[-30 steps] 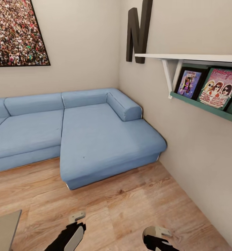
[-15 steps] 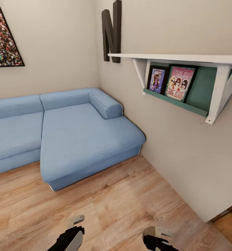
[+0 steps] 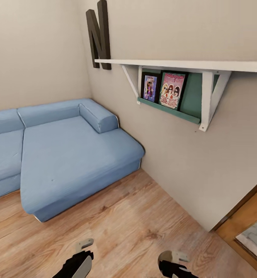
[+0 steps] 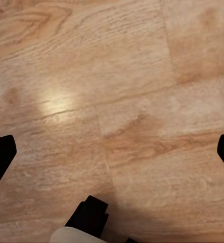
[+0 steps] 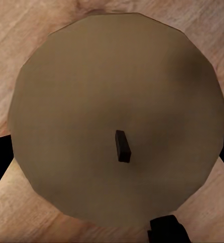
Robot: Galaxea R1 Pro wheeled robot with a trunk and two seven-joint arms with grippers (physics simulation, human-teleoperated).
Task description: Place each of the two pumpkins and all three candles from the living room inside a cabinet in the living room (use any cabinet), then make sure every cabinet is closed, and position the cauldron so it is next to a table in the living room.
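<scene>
My right gripper (image 5: 112,157) is shut on a candle (image 5: 117,91), a pale beige round body with a short dark wick, seen from above in the right wrist view. In the head view the candle (image 3: 167,256) shows as a pale round shape at the right gripper (image 3: 174,259), low over the wood floor. My left gripper (image 3: 83,251) hangs beside it. It is open (image 4: 112,154), with bare floor between its fingers. The pumpkins, cabinet, cauldron and table are out of view.
A blue corner sofa (image 3: 66,154) stands against the left wall. On the right wall hang a white shelf (image 3: 182,65) with magazines (image 3: 171,89) and a dark letter N (image 3: 98,34). A doorway edge (image 3: 248,220) opens at the lower right. Wood floor (image 3: 124,224) lies ahead.
The camera has turned right: the sofa slid left in the picture, more of the wall shelf came into view and a doorway appeared at the lower right. Both grippers keep their pose.
</scene>
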